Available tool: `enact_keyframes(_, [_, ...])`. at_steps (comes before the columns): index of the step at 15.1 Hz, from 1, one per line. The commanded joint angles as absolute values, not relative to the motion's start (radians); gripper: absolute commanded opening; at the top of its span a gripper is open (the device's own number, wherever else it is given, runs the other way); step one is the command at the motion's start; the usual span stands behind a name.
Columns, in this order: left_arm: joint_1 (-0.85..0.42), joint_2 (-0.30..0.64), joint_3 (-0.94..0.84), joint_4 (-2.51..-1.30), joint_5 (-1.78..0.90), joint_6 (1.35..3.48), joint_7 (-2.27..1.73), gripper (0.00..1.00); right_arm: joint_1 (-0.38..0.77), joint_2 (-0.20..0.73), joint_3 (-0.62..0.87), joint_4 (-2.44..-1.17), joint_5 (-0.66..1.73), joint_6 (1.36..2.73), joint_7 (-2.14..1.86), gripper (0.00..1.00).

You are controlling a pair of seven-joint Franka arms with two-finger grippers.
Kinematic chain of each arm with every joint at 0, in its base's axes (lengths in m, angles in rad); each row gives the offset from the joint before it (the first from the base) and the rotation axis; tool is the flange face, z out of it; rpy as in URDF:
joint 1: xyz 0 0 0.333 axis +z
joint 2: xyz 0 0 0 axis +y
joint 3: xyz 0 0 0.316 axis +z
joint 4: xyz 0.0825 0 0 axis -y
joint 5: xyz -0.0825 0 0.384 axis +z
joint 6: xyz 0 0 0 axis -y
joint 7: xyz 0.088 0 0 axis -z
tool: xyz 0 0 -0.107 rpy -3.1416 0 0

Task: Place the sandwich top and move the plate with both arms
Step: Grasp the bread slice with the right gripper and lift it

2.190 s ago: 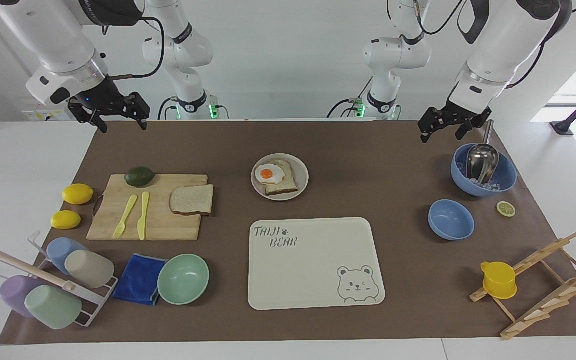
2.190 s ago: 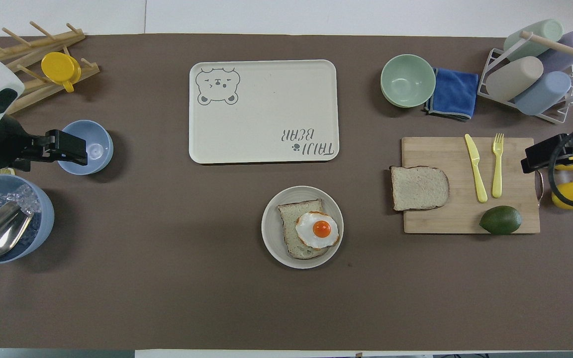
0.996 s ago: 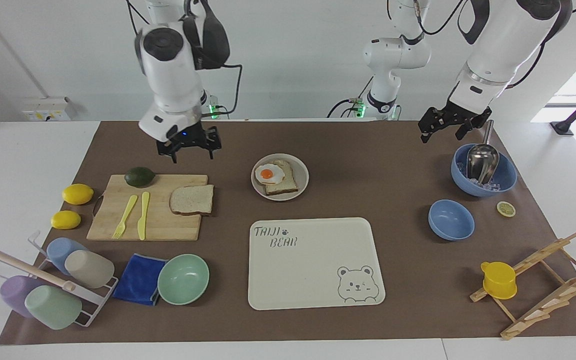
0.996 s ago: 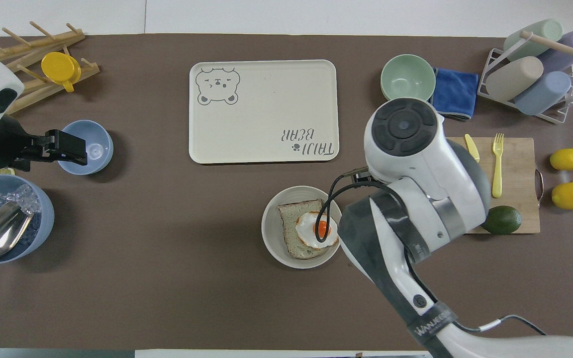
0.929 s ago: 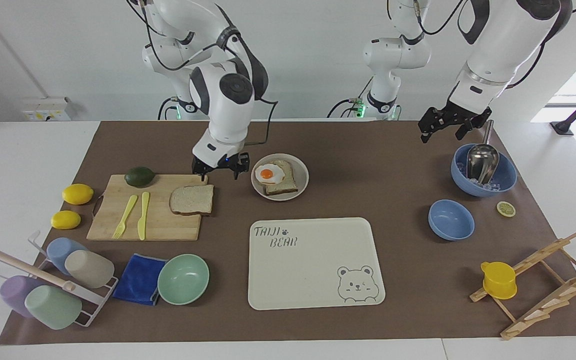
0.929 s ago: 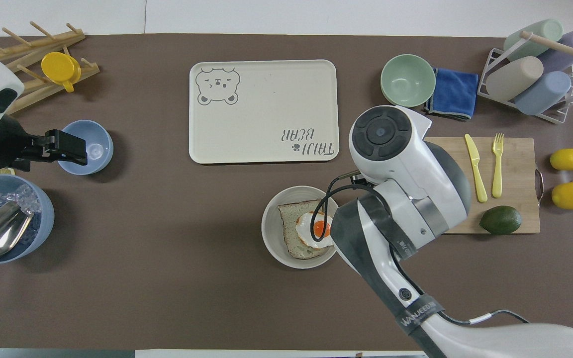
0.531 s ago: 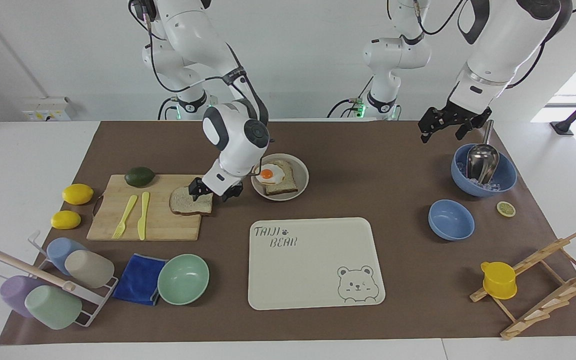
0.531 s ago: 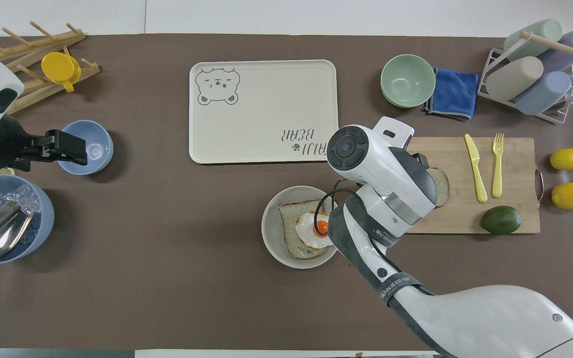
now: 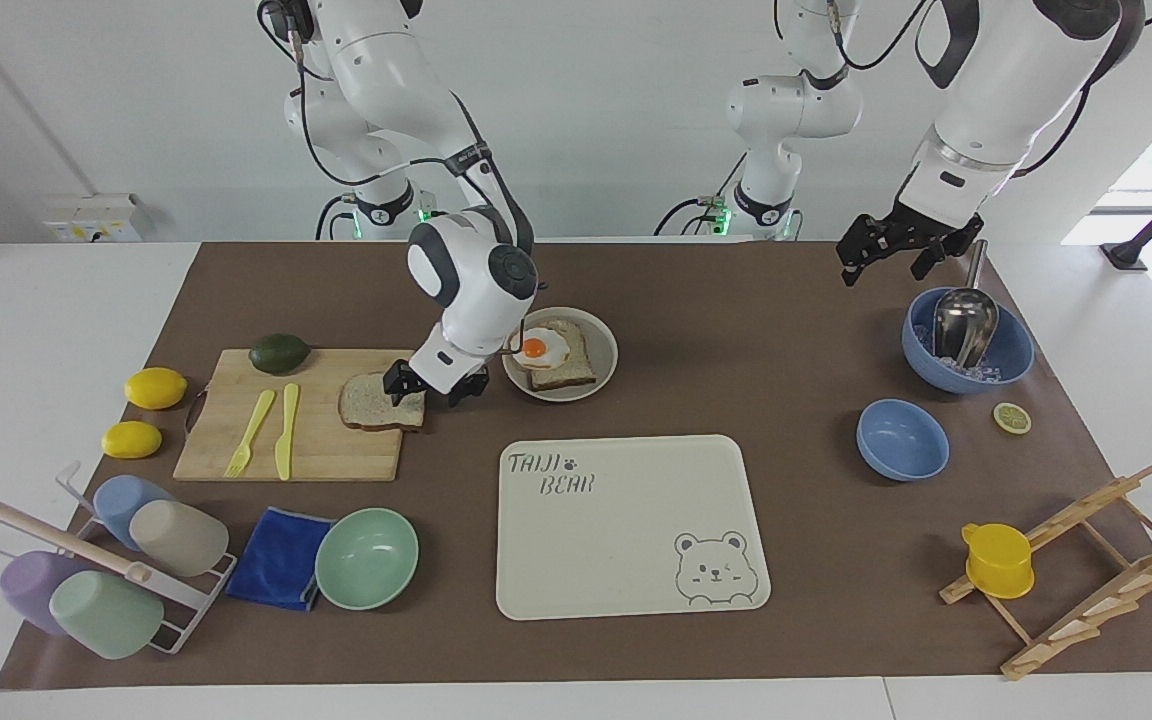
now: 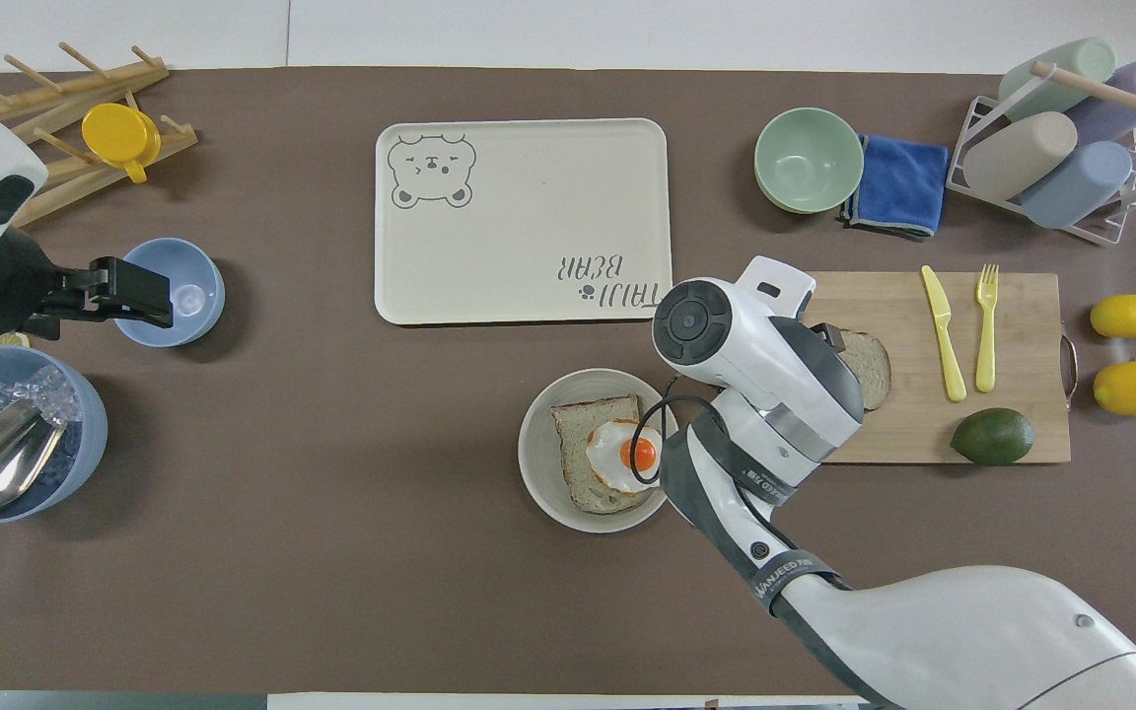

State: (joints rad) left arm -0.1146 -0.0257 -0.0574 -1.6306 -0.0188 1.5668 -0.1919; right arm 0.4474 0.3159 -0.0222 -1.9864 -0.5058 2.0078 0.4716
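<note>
White right end effector (image 9: 433, 383) lowered, released, straddling sandwich top (image 9: 372, 402) edge, left end effector (image 9: 894, 250) unmoved, released.

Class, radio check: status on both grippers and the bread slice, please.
Right gripper open, straddling the sandwich top's edge on the cutting board. Left gripper waiting over the mat. Plate beside it, path unobstructed.

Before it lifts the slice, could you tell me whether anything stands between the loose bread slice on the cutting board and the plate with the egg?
Nothing visible does. The sandwich top lies on the cutting board, with only bare mat between it and the plate. The right gripper is at its edge.
</note>
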Motion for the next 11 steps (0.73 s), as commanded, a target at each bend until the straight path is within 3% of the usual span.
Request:
enact_keyframes(1, [-0.109, -0.057, -0.063, -1.664, -0.002, 1.574, -0.190, 1.00, 0.436, 0.279, -0.015, -2.052, -0.548, 2.040, 0.494, 0.98])
enact_keyframes(4, [-0.109, -0.057, -0.063, -1.664, -0.002, 1.574, -0.190, 1.00, 0.439, 0.268, -0.015, -2.075, -0.575, 2.034, 0.495, 0.91])
enact_keyframes(6, [-0.109, -0.057, -0.064, -1.664, -0.002, 1.572, -0.190, 1.00, 0.440, 0.265, -0.015, -2.092, -0.584, 2.040, 0.497, 0.78])
enact_keyframes(7, [-0.109, -0.057, -0.063, -1.664, -0.002, 1.574, -0.190, 1.00, 0.439, 0.262, -0.015, -2.097, -0.597, 2.040, 0.497, 0.63])
enact_keyframes(10, [-0.107, -0.057, -0.063, -1.664, -0.002, 1.574, -0.190, 1.00, 0.448, 0.264, -0.015, -2.089, -0.597, 2.040, 0.508, 0.00])
enact_keyframes(11, [-0.109, -0.057, -0.063, -1.664, -0.002, 1.574, -0.190, 1.00, 0.452, 0.264, -0.014, -2.082, -0.597, 2.033, 0.511, 0.00])
